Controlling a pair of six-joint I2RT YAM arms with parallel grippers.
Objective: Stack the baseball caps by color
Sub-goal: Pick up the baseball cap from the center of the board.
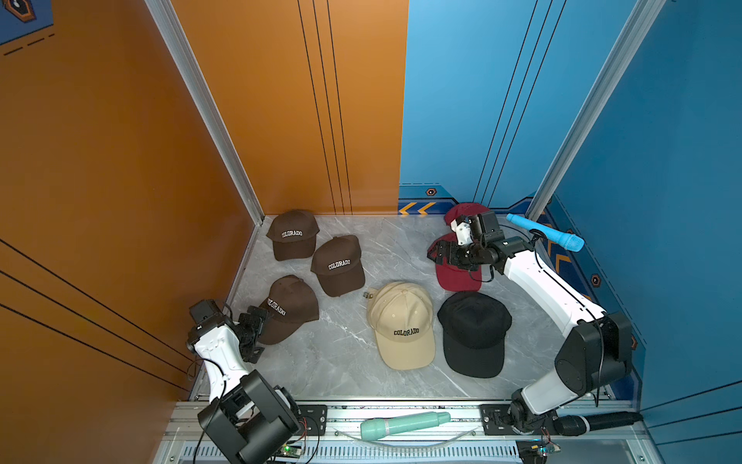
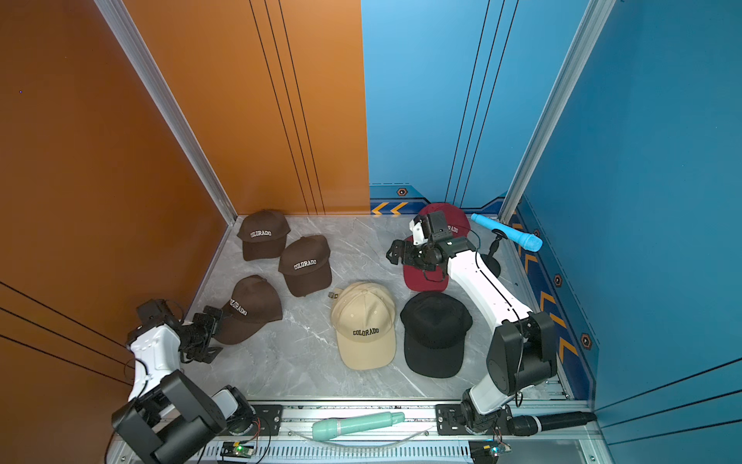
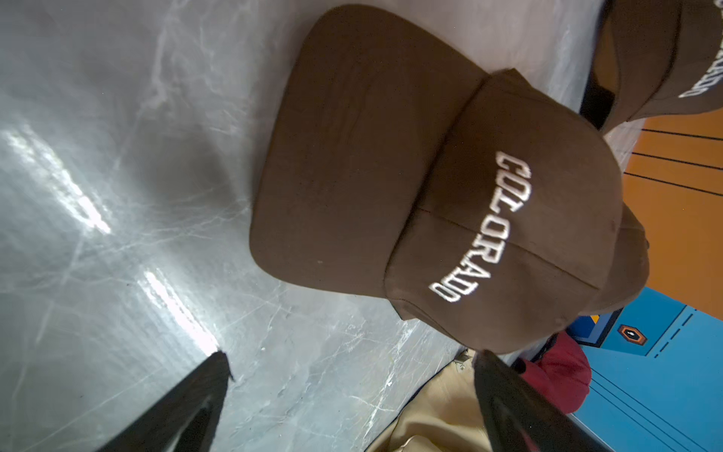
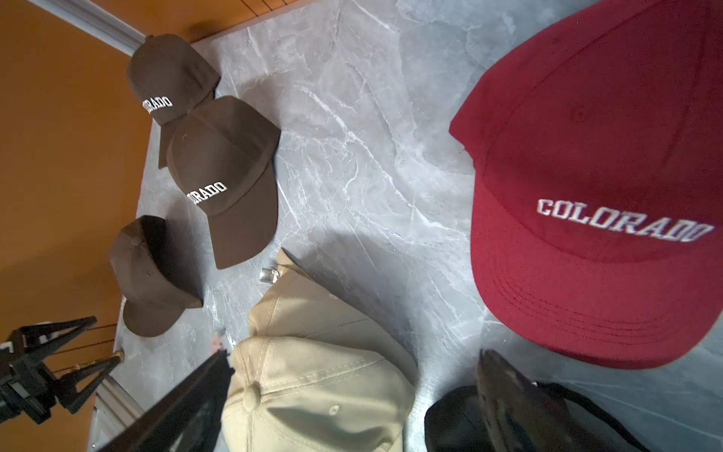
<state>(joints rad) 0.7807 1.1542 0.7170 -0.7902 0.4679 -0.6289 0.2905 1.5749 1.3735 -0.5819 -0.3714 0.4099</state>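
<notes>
Beige caps (image 1: 401, 325) look stacked; three brown caps (image 1: 337, 265) separate near counter's left edge. Left hand (image 1: 257, 331), right hand (image 1: 437, 251) wide open, empty.

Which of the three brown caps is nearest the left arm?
The front brown cap, lying alone beside the left end effector; the other two overlap farther back by the corner.

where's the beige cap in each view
Both top views: beige cap mid-table, beside the black cap.
Left wrist: only its edge, between the open jaws of the left gripper.
Right wrist: its crown, between the open jaws of the right gripper.
Shared landmark: the lone brown cap shows in all four.
</notes>
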